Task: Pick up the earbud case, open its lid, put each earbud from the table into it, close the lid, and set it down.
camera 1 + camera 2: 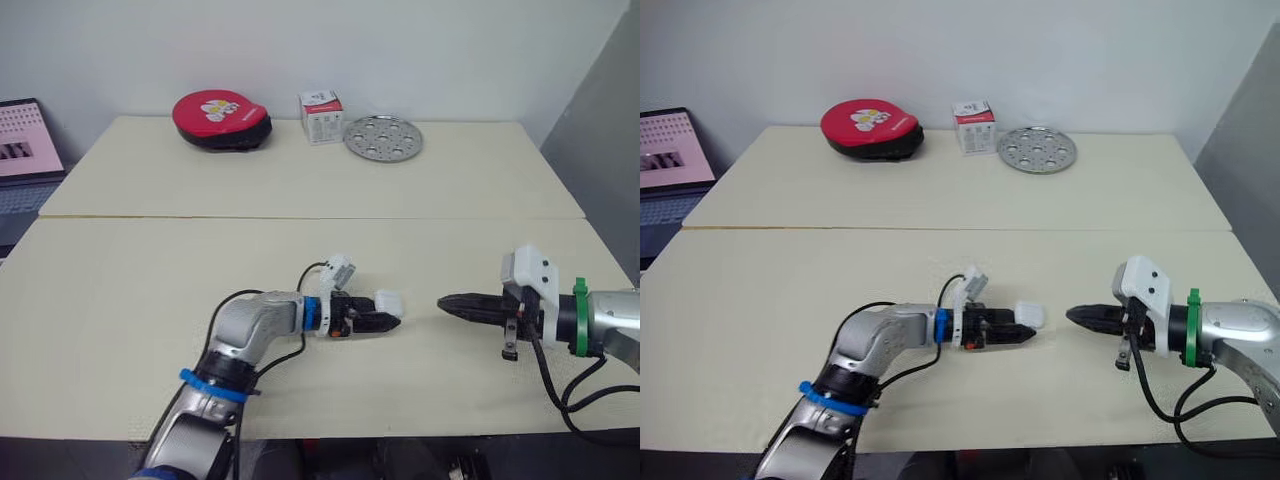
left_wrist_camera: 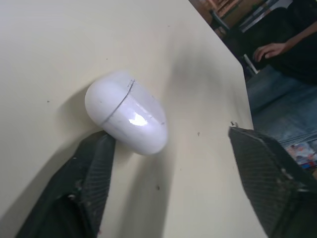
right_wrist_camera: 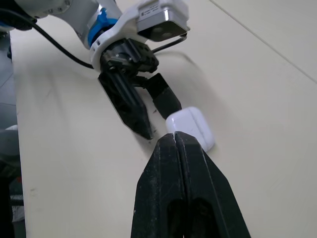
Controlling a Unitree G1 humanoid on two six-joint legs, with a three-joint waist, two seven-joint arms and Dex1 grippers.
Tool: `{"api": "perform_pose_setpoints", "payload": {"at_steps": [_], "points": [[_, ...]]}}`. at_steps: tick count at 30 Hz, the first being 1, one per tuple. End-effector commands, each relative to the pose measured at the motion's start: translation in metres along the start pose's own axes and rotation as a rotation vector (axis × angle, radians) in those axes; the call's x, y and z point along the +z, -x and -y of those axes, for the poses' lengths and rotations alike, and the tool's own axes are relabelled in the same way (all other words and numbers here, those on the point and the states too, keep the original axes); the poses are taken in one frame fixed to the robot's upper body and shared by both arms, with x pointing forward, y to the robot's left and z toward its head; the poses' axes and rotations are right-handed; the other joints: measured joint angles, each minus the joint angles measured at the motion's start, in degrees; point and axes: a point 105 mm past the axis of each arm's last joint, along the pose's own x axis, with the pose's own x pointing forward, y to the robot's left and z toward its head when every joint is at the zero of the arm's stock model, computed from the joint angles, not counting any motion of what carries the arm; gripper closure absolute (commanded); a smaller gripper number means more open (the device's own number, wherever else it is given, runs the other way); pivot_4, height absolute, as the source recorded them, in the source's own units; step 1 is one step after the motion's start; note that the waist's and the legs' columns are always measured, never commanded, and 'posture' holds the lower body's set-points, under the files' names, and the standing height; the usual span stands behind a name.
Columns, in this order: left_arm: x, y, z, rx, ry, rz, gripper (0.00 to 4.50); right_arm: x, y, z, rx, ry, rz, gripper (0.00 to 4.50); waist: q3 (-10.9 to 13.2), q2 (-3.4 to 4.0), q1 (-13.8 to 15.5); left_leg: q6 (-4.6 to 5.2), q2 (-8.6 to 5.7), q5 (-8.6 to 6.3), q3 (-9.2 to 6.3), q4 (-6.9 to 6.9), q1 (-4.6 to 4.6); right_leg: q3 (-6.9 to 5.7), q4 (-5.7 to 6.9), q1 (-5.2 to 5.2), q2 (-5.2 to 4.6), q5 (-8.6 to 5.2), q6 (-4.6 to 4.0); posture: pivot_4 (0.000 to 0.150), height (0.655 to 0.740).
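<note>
The small white rounded plastic earbud case (image 1: 389, 301) lies with its lid closed on the cream tabletop (image 1: 150, 290). It touches one finger of the left gripper (image 1: 388, 313), whose black fingers are spread wide and grasp nothing. The right gripper (image 1: 445, 304) points at the case from nearby, its fingers pressed together and empty.
</note>
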Motion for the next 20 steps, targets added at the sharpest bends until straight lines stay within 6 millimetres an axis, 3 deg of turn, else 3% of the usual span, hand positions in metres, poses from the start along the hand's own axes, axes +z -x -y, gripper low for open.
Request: {"api": "perform_pose_setpoints", "payload": {"at_steps": [1, 5, 7, 11, 14, 20], "points": [[-0.019, 0.037, -0.02, 0.167, -0.029, -0.047, 0.05, 0.008, 0.001, 0.003, 0.002, 0.096, -0.005, 4.5, 0.0, 0.0, -0.2, 0.0, 0.03, 0.0, 0.0, -0.01, 0.01, 0.0, -0.01, 0.01, 0.02, 0.0, 0.0, 0.15, 0.74], [-0.009, 0.071, -0.024, 0.265, -0.257, -0.002, 0.0, 0.004, 0.004, 0.012, 0.014, 0.17, -0.051, 3.68, 0.0, 0.0, -0.2, 0.0, 0.11, 0.0, 0.04, -0.06, 0.03, 0.01, -0.02, -0.03, 0.07, -0.01, -0.02, 0.15, 0.74], [0.0, 0.092, -0.027, 0.324, -0.399, 0.015, 0.0, 0.0, 0.008, 0.015, 0.035, 0.209, -0.095, 2.9, 0.0, 0.0, -0.1, 0.0, 0.12, 0.0, 0.05, -0.06, 0.01, 0.02, -0.01, -0.07, 0.07, -0.01, -0.04, 0.15, 0.74], [0.009, 0.122, -0.01, 0.26, -0.556, 0.015, 0.0, -0.012, 0.021, 0.02, 0.1, 0.298, -0.212, 1.55, 0.1, -0.02, 0.3, 0.0, 0.1, 0.0, 0.15, -0.05, -0.26, 0.02, -0.02, -0.38, -0.02, -0.04, -0.08, 0.15, 0.74], [0.014, 0.143, -0.004, 0.304, -0.655, -0.025, 0.0, -0.021, 0.032, 0.025, 0.136, 0.358, -0.289, 0.48, 0.1, -0.01, 0.9, -0.01, 0.08, -0.01, 0.34, -0.07, -0.41, 0.05, -0.17, -0.5, -0.17, -0.04, -0.07, 0.15, 0.74], [0.01, 0.151, 0.008, 0.287, -0.731, -0.035, 0.0, -0.02, 0.032, 0.035, 0.134, 0.361, -0.256, 0.48, 0.1, -0.01, 1.5, 0.01, 0.1, -0.02, 0.44, -0.1, -0.44, 0.09, -0.32, -0.49, -0.24, -0.03, -0.08, 0.15, 0.74]]}}
